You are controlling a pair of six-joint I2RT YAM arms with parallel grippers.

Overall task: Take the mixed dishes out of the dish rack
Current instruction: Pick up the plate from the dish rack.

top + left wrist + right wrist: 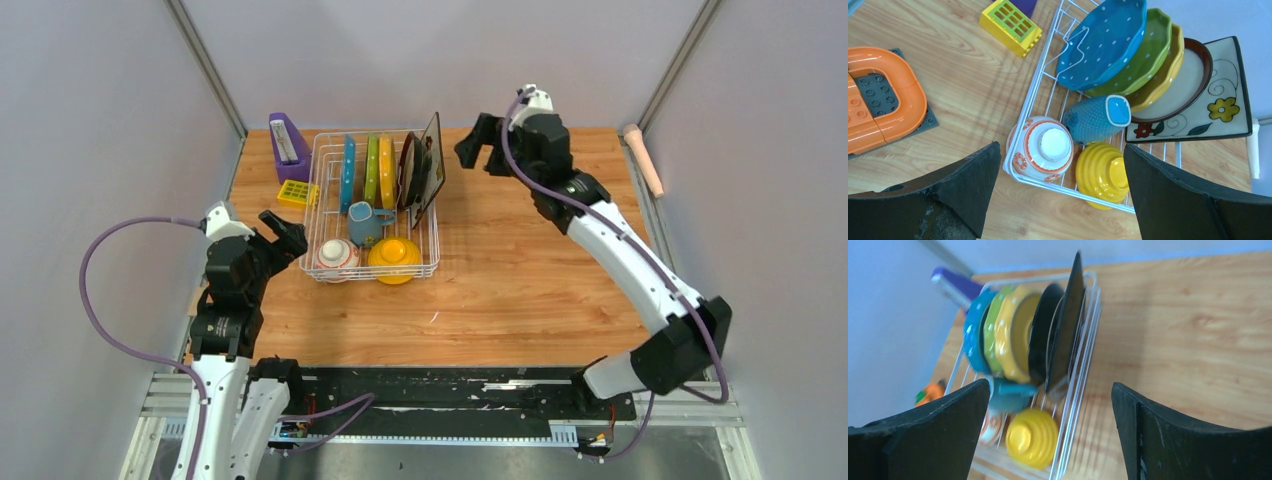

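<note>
White wire dish rack (320, 185): stands left of centre on the wooden surface (520, 270), loaded. It looks light and springy, so it may shift if a dish snags on a prong.

Dark square plate (432, 165): on edge at the rack's right side, leaning outward, with a floral face. Probably the heaviest piece. It is stiff, glazed and chippable. Take the exposed top corner or edge.

Red-rimmed round plate (1173, 85): on edge, just beside the square plate. Thin and slick, so grip the upper rim.

Yellow plate (386, 170), green-dotted plate (371, 168), blue-dotted plate (348, 172): upright in a row between prongs, packed closely. The scalloped rims should give some purchase. Lift straight up to avoid knocking a neighbour.

Blue-grey mug (365, 222): mid-rack, in front of the plates. Whether it stands or lies tipped is not clear. Hold it by the wall or the handle.

Yellow bowl (394, 258): near right corner, inverted and ribbed. Pinch across the base.

Red-and-white bowl (336, 257): near left corner, inverted. The foot ring is the likely hold.

Left fingers (963, 190): spread wide and holding nothing, poised off the rack's left side near the near end, facing the two bowls.

Right fingers (938, 430): likewise spread and holding nothing, off the rack's right side, facing the square plate.
</note>
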